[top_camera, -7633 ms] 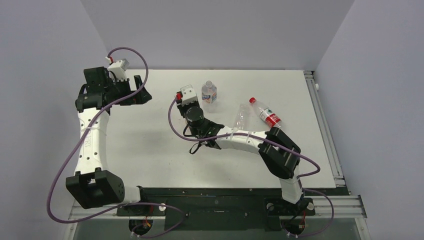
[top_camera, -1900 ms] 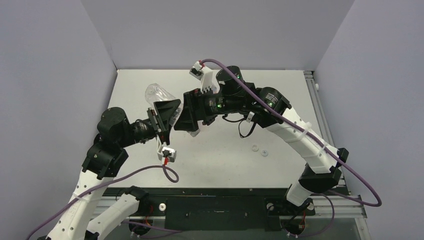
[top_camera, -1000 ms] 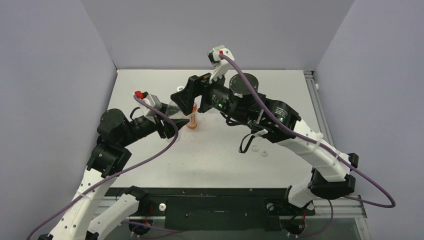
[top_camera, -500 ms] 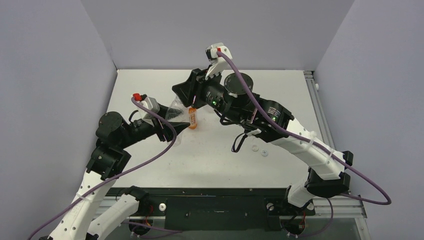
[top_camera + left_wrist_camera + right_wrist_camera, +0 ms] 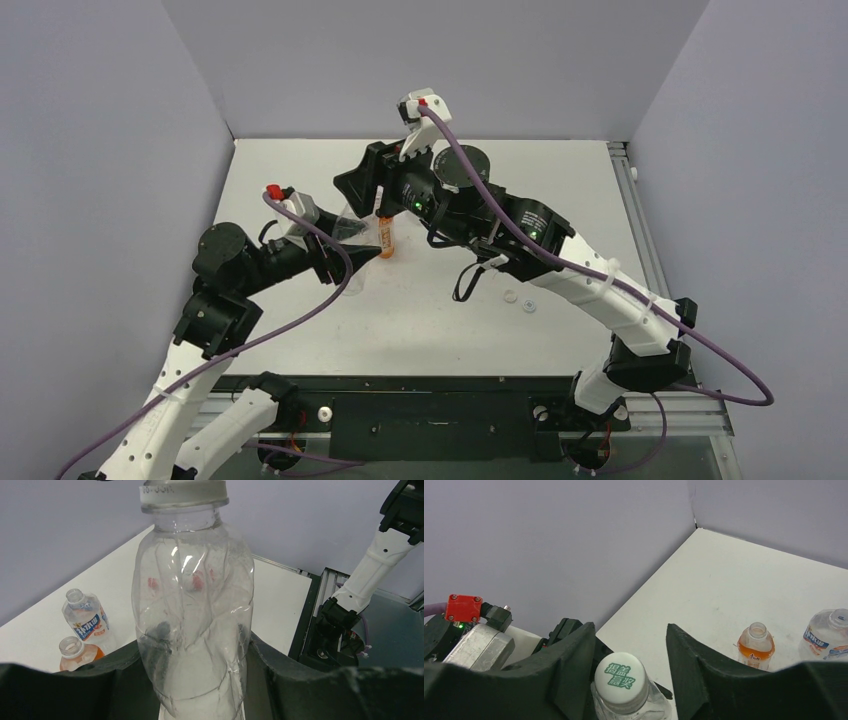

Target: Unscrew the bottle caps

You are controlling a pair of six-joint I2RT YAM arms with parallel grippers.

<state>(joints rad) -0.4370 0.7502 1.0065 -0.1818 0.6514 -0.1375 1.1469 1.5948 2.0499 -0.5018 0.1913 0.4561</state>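
White table point(image 5: 560, 200), lilac walls point(image 5: 420, 60). Nearest me, two loose whitish caps point(image 5: 510, 295) lie side by side. My left gripper point(image 5: 195, 675) clamps the clear bottle point(image 5: 192, 605); its white cap point(image 5: 620, 680) sits between the parted fingers of my right gripper point(image 5: 629, 627). Beyond: orange bottle point(image 5: 755, 642), labelled bottle point(image 5: 829, 632), both open-necked.

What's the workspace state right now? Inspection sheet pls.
Surface: white table, no spills seen.
Job's things: white cap with green print, on the clear bottle; two loose caps on the table near the right arm; red cap nothing seen.
Clutter: orange bottle and blue-labelled bottle, both uncapped, upright, side by side.
Grippers: left gripper shut on the clear bottle's body; right gripper open, fingers straddling the white cap, gap visible on one side.
Cables: purple cables loop off both wrists; no snag seen.
Surroundings: plain walls on three sides; metal rail along the right edge.
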